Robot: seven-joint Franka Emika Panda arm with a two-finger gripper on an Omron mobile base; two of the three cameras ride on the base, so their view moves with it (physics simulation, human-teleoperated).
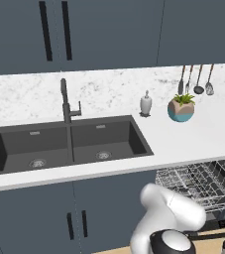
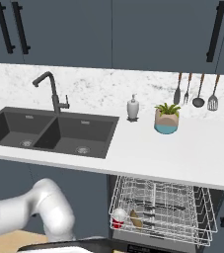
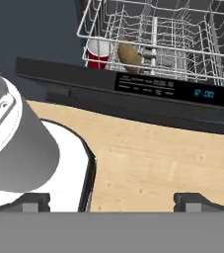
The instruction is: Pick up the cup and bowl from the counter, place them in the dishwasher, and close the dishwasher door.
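While the dishwasher door (image 3: 133, 99) hangs open with its control strip facing up, the silver wire rack (image 2: 164, 210) stands pulled out below the counter (image 2: 182, 153). A red cup (image 3: 98, 53) sits at the rack's near left corner, and just beside it lies a brownish thing that may be the bowl (image 3: 129, 53), though it is too blurred to be sure. The gripper (image 3: 112, 201) hovers high over the wooden floor (image 3: 158, 168) in front of the door, its 2 jaws spread wide with nothing between them. On the counter, a soap dispenser (image 2: 132, 108) and a potted plant (image 2: 167, 118) stand near each other, right of the dark double sink (image 2: 49, 131).
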